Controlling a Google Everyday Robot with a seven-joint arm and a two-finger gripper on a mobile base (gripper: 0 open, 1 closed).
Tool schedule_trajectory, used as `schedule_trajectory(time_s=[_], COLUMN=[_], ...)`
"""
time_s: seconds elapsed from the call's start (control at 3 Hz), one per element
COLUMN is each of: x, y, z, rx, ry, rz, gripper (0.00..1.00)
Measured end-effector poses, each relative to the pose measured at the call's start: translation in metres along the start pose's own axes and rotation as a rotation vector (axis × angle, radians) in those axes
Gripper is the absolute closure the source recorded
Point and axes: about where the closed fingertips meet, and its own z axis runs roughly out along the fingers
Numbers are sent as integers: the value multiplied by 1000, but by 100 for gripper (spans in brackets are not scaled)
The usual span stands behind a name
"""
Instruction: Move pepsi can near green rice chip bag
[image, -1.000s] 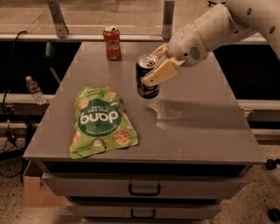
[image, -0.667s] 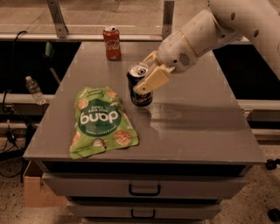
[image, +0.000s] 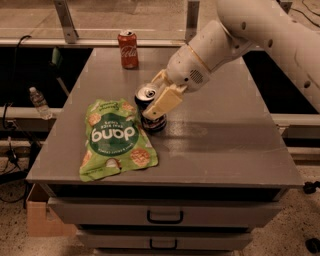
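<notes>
Nearer, gripper (image: 154, 104) (releasing pepsi can (image: 148, 93)) sits beside green rice chip bag (image: 115, 139).

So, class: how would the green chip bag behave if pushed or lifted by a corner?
The green rice chip bag looks crinkled and flat, so it is probably floppy and light, sagging if lifted. Lying flat, it likely slides rather than rolls. The gripper is releasing the pepsi can beside it.

Tool (image: 156, 102) releasing pepsi can (image: 148, 92) upright, just beside far corner of green rice chip bag (image: 116, 137).
</notes>
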Motion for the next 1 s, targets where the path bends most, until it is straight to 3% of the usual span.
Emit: schedule_trajectory(time_s=[0.67,1.0], x=[4,11], y=[-5,-11], z=[-4,-18], rx=[4,21], ry=[16,10], rz=[13,43], gripper=[12,0])
